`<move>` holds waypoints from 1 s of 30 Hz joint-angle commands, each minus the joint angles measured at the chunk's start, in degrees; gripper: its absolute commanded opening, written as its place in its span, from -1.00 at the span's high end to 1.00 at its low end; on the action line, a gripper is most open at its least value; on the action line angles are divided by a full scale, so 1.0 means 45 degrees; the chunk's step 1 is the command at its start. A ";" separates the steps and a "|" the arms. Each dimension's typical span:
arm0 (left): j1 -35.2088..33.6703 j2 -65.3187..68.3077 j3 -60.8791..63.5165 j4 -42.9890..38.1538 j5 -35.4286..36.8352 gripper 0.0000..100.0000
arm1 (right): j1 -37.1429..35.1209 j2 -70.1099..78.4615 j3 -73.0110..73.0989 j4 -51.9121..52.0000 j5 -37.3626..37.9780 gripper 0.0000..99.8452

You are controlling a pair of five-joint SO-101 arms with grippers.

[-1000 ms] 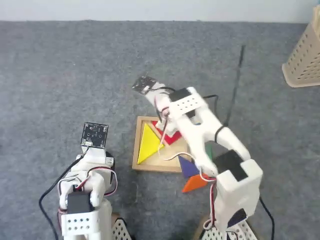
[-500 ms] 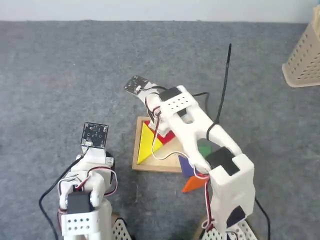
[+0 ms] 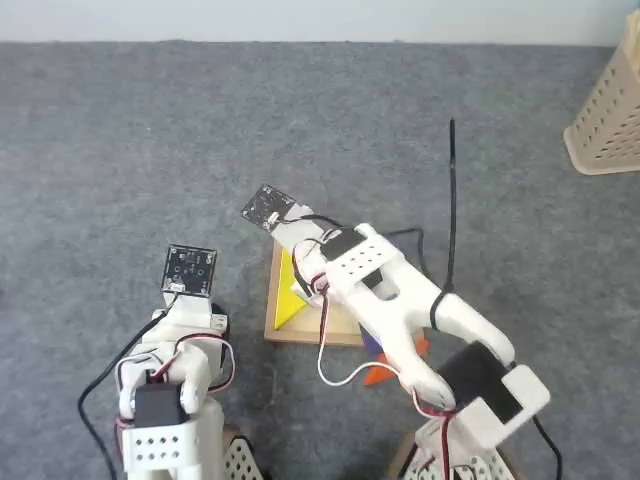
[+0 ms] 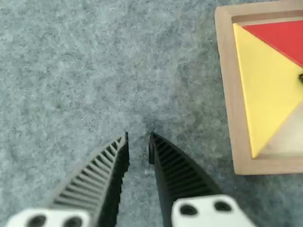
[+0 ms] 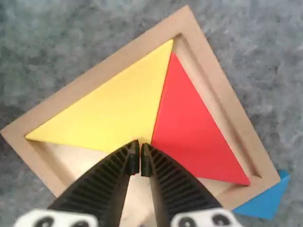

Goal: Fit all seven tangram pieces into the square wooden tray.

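Note:
The square wooden tray (image 5: 199,38) holds a large yellow triangle (image 5: 113,109) and a large red triangle (image 5: 189,132), set edge to edge. My right gripper (image 5: 140,144) is shut with nothing in it, its tips at the tray's middle where the two triangles meet. In the high view the right arm (image 3: 365,275) lies across the tray (image 3: 272,300), leaving a strip of the yellow triangle (image 3: 288,292) showing. My left gripper (image 4: 138,138) hovers over bare carpet beside the tray (image 4: 226,85), barely open and holding nothing.
A blue piece (image 5: 265,201) lies on the carpet just outside one tray corner. Orange (image 3: 380,374) and purple (image 3: 368,340) pieces peek out under the right arm at the tray's near right. A perforated beige bin (image 3: 608,110) stands far right. A black cable (image 3: 452,200) runs behind the tray.
The right arm has swung left and pulled back toward its base, dropping lower over the tray and hiding the red triangle in the high view. The left arm has not moved.

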 commanded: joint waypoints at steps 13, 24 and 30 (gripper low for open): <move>0.0020 -0.0274 -0.0107 0.0000 0.0098 0.86 | -0.0010 0.0576 -0.1289 -0.0029 -0.0234 0.96; 0.0020 -0.0274 -0.0107 0.0000 0.0098 0.86 | 0.1553 -0.1768 -0.0449 0.0811 -0.0156 0.96; 0.0020 -0.0274 -0.0107 0.0000 0.0098 0.86 | 0.1592 0.0830 -0.1094 0.0498 0.0449 0.96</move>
